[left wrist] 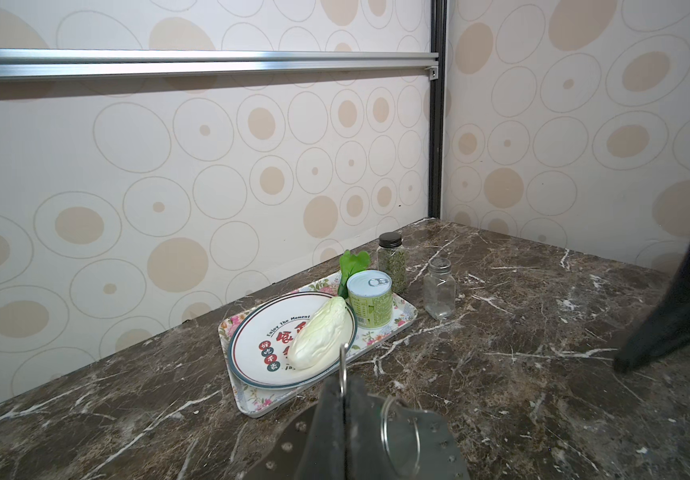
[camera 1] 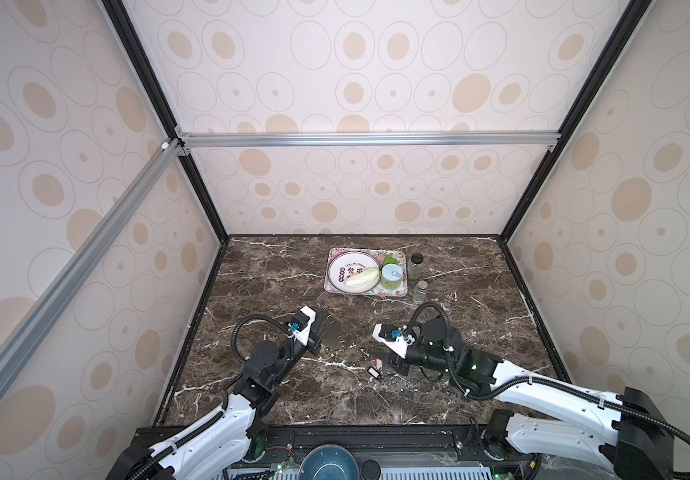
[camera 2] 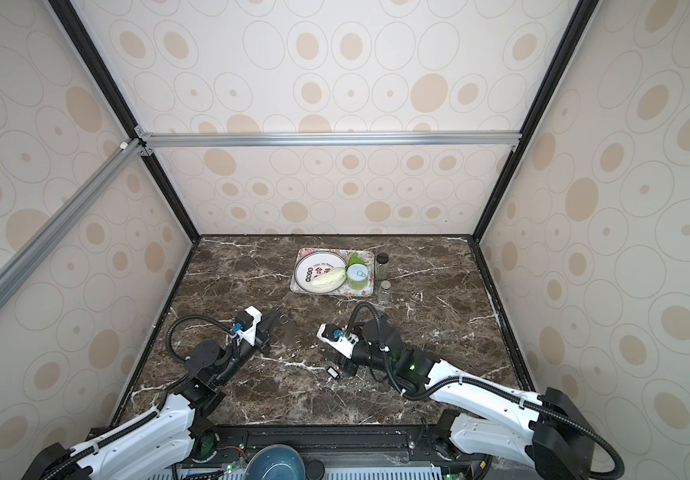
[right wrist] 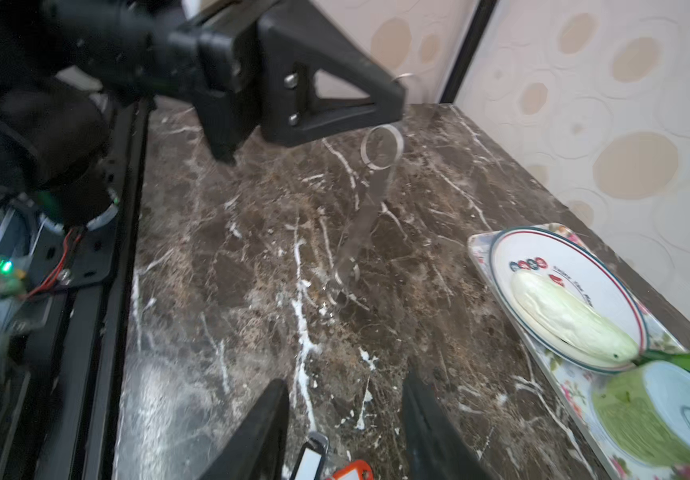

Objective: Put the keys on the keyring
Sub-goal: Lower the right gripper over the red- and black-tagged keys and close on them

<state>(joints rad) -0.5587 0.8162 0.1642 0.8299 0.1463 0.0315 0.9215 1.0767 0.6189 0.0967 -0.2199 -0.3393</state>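
Marble tabletop (camera 1: 276, 274) fills my feed, and my left gripper (left wrist: 343, 388) is clamped tight on the keyring (left wrist: 434, 444), just left of centre in both top views. My right gripper (right wrist: 345, 384) has its jaws apart, with the keys (right wrist: 353, 469) lying on the marble below them.

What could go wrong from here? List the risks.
The open right gripper is still well above the keys, which lie side by side; closing may catch both or flick one away. The left gripper pinches just a thin ring on the keyring; its plate could swing or slip.
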